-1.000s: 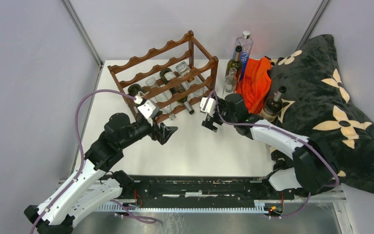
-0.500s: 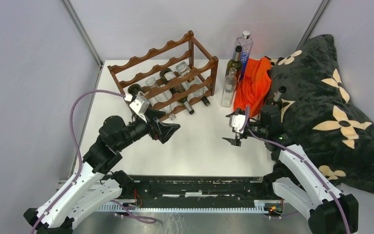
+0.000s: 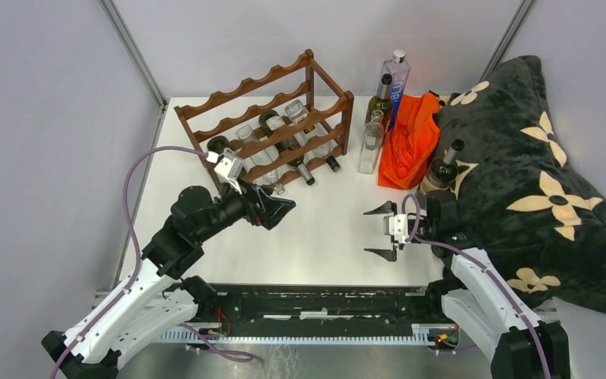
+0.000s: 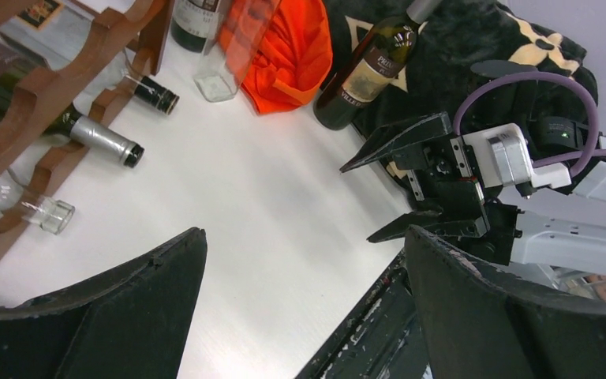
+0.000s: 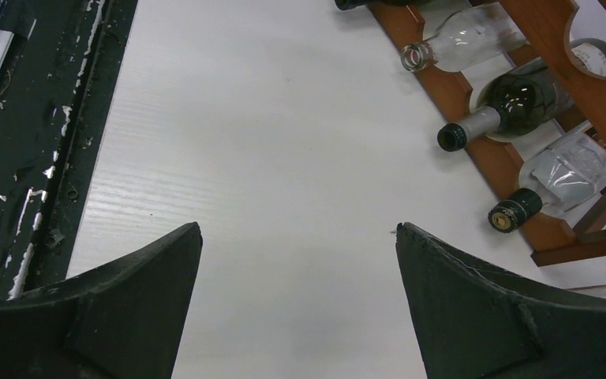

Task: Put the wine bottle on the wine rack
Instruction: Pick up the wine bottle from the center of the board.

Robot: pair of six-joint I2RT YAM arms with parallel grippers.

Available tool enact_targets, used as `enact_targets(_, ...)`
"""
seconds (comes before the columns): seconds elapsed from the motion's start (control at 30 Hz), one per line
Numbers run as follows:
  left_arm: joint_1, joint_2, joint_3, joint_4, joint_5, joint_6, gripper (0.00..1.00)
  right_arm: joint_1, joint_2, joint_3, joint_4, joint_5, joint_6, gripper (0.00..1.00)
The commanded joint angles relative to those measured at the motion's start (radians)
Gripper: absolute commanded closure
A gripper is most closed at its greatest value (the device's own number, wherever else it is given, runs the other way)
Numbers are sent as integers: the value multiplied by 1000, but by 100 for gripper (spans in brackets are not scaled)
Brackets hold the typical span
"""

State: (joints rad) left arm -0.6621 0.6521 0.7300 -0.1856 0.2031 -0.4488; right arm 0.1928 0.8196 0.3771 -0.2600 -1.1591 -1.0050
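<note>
Overhead: my right gripper has withdrawn from the wine rack, which stands toward the far left corner, and is spread wide and empty. My left gripper also gapes. Left wrist: the wine bottle leans on the blanket near the top centre, ungrasped. Right wrist: racked bottles lie seated, so I judge the next pick pending.

Open table lies between the wine rack and the black blanket.
</note>
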Motion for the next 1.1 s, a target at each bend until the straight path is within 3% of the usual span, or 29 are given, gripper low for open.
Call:
enact_targets(0.0,4,-3,-11,23,4,-103,0,-11,-22,-6,43,-31,-69,2)
enact_targets(0.47,4,-201,-170,126,121,-153,0,-82,1,-10,20,-32,-101,2)
enact_targets(0.67,4,-183,-157,244,172,-159,0,-84,-9,6,-49,-16,-174,2)
enact_targets(1.07,4,-226,-155,232,180,-153,0,-85,23,23,-94,0,-212,2)
